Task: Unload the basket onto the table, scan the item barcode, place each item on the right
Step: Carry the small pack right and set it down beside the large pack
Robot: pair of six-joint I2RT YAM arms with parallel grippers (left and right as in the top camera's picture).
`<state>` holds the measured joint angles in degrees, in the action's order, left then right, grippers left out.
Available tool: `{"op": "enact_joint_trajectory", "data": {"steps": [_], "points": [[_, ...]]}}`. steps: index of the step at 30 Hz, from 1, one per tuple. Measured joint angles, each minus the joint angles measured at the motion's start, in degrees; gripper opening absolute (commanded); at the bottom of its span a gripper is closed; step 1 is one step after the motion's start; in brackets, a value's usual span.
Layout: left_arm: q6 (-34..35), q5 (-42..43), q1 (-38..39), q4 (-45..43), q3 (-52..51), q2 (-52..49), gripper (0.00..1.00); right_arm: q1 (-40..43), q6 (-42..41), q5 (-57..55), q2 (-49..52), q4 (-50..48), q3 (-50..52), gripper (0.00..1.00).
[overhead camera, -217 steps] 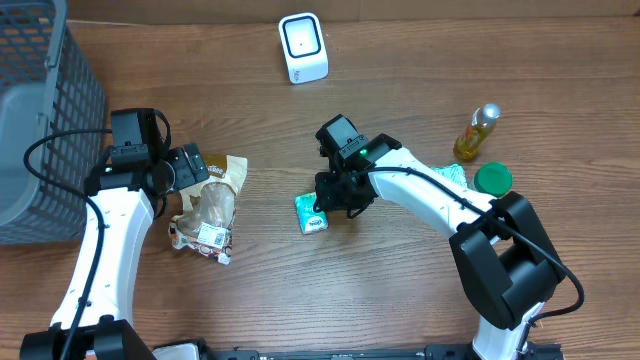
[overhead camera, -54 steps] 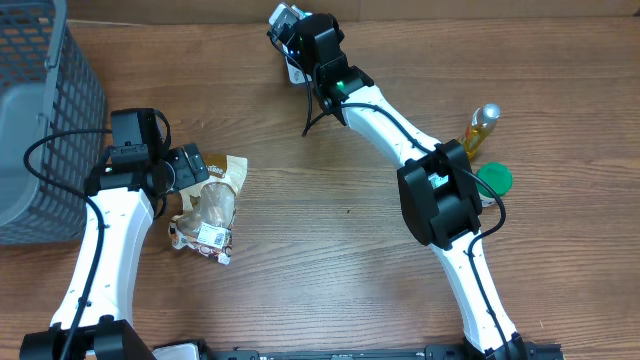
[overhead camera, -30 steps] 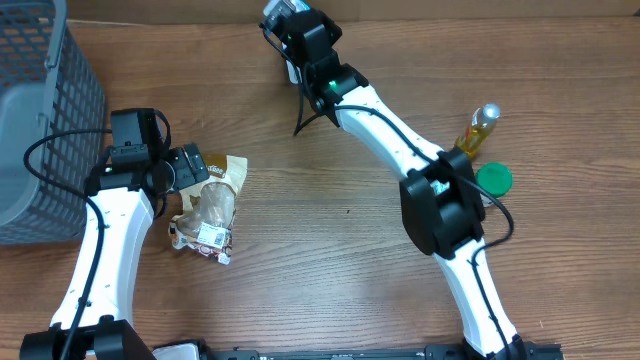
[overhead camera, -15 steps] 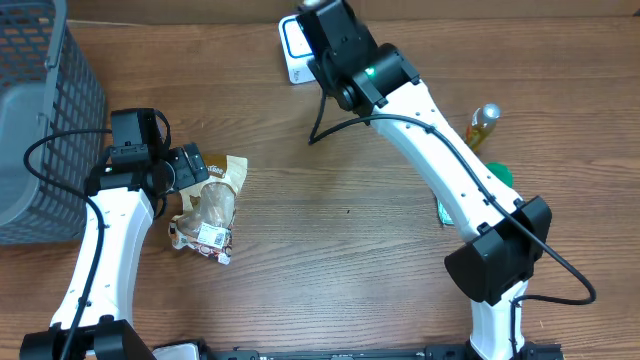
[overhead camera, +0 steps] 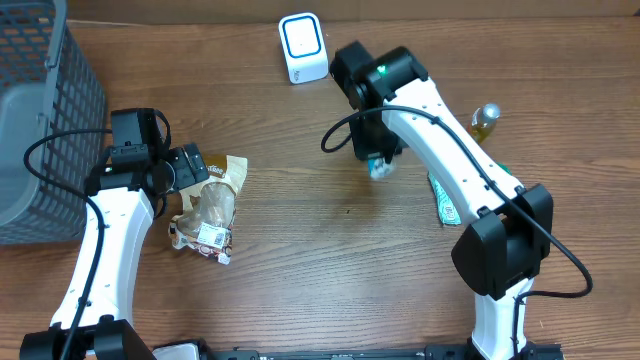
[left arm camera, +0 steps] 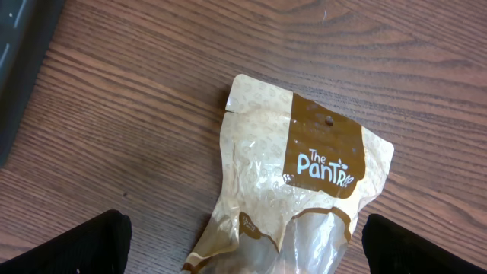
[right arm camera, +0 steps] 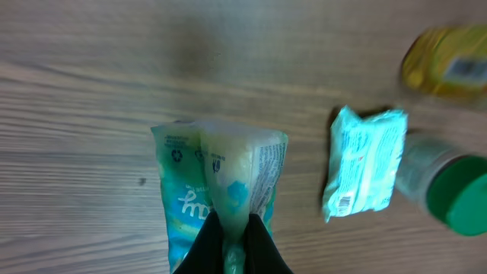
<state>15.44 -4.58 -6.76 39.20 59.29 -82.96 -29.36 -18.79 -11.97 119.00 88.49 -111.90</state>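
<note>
Above the table point(overhead camera: 300, 285), the right gripper point(right arm camera: 232, 237) pinches a teal packet point(right arm camera: 221, 179) tight. The left gripper point(left arm camera: 255, 243) hangs wide open over a brown bag point(left arm camera: 304, 152).

Both arms on my feed are built alike. The left arm point(overhead camera: 100, 250) and right arm point(overhead camera: 455, 160) have smooth white link shells joined by chunky black joint housings. A thin black cable point(overhead camera: 30, 155) loops off the left arm's upper link, and a second black loop point(overhead camera: 324, 140) hangs from the right. A small green light point(overhead camera: 381, 70) glows on the right arm's black wrist block. The left end effector point(left arm camera: 259, 243) has matte black fingers point(left arm camera: 84, 243) with rounded tips. The right end effector point(right arm camera: 232, 245) is black and narrow.
</note>
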Motion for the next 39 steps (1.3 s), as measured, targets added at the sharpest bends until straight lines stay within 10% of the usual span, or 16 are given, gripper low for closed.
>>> {"op": "enact_joint_trajectory", "data": {"steps": [16, 25, 39], "points": [[0.0, 0.0, 0.0, 0.0, 0.0, 0.0, 1.0, 7.54, -2.01, -1.2, 0.04, -9.38, 21.4, 0.04], [0.0, 0.0, 0.0, 0.0, 0.0, 0.0, 1.0, 10.75, -1.84, -2.19, 0.04, -12.83, 22.6, 0.79], [-0.02, 0.0, 0.0, 0.0, 0.0, 0.0, 1.0, 4.79, -7.37, 1.14, 0.04, -23.08, 22.67, 0.85]]}}
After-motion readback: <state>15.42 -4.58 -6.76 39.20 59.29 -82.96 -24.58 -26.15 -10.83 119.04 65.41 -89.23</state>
